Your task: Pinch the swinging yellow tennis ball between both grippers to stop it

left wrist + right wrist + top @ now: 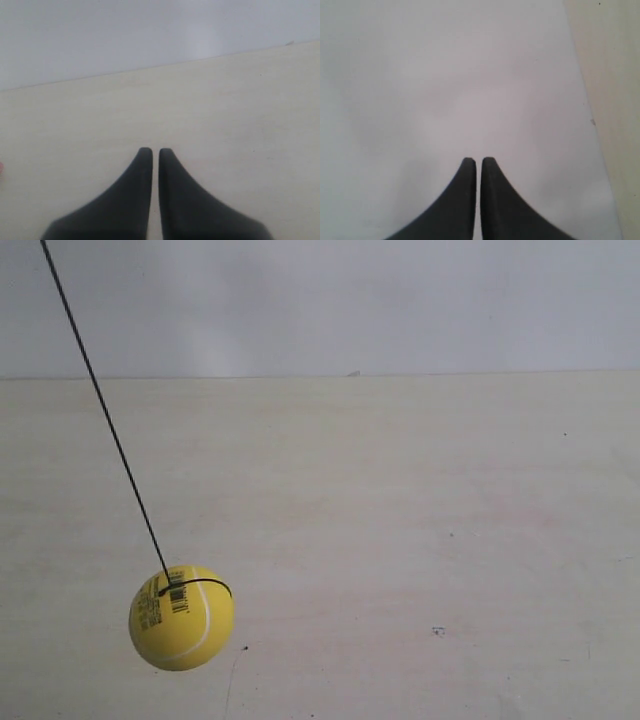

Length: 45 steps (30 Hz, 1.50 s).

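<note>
The yellow tennis ball point(181, 618) hangs at the lower left of the exterior view, barcode and white seam facing the camera. Its thin black string point(100, 400) slants up to the top left corner, so the ball is off to one side of its hang point. Neither gripper shows in the exterior view. In the left wrist view my left gripper point(155, 151) is shut, its black horn-shaped fingers almost touching over the pale table, with nothing between them. In the right wrist view my right gripper point(475, 160) is likewise shut and empty, facing a grey-white wall. No ball appears in either wrist view.
A pale cream table point(420, 540) fills most of the exterior view and meets a grey-white wall point(350, 300) at the back. The right wrist view shows the wall point(445, 90) with a strip of table point(615, 100) at one side. A small dark speck point(438, 631) marks the tabletop.
</note>
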Motion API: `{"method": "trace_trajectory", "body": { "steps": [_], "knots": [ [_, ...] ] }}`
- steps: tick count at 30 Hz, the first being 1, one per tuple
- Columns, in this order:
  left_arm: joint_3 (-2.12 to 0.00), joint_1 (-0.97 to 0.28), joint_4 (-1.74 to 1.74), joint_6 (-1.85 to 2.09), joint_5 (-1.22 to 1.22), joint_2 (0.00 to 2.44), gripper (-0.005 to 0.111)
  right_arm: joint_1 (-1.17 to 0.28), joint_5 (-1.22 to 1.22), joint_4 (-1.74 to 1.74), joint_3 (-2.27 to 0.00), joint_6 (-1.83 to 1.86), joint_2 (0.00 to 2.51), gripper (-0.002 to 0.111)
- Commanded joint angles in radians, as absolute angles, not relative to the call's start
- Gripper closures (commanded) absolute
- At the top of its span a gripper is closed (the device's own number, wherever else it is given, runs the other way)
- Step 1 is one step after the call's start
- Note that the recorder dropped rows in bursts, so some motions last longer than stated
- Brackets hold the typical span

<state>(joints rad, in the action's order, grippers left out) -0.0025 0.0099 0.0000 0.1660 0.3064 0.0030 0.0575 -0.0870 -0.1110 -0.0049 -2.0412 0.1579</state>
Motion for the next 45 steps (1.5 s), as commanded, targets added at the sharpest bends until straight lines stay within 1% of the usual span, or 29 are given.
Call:
{"method": "trace_trajectory", "body": {
  "steps": [1,4,7,22,24,27,30,34,36,40,45],
  "knots": [
    [0.0,0.013,0.0,0.17,0.306,0.0,0.102,0.06,-0.085,-0.11,0.0,-2.03,0.095,0.108],
    [0.0,0.013,0.0,0.17,0.306,0.0,0.102,0.06,-0.094,-0.11,0.0,-2.03,0.0,0.108],
    [0.0,0.013,0.0,0.17,0.304,0.0,0.102,0.06,-0.167,-0.112,0.0,-2.03,0.0,0.108],
    [0.0,0.013,0.0,0.17,0.307,0.0,0.102,0.06,-0.167,-0.111,0.0,-2.032,0.0,0.108],
    [0.0,0.013,0.0,0.17,0.307,0.0,0.102,0.06,-0.146,-0.119,0.0,-1.984,0.0,0.108],
    [0.0,0.013,0.0,0.17,0.307,0.0,0.102,0.06,-0.055,-0.119,0.0,-1.791,0.0,0.108],
    [0.0,0.013,0.0,0.17,0.307,0.0,0.102,0.06,0.108,-0.119,0.0,-1.569,0.0,0.108],
    [0.0,0.013,0.0,0.17,0.307,0.0,0.102,0.06,0.358,-0.122,0.0,-1.446,0.0,0.108],
    [0.0,0.013,0.0,0.17,0.307,0.0,0.102,0.06,0.361,-0.125,0.0,-1.33,0.0,0.108],
    [0.0,0.013,0.0,0.17,0.307,0.0,0.102,0.06,0.361,-0.125,0.0,-0.936,0.0,0.108],
    [0.0,0.013,0.0,0.17,0.307,0.0,0.102,0.06,0.359,-0.125,0.0,-0.545,0.0,0.108]
  ]
}}
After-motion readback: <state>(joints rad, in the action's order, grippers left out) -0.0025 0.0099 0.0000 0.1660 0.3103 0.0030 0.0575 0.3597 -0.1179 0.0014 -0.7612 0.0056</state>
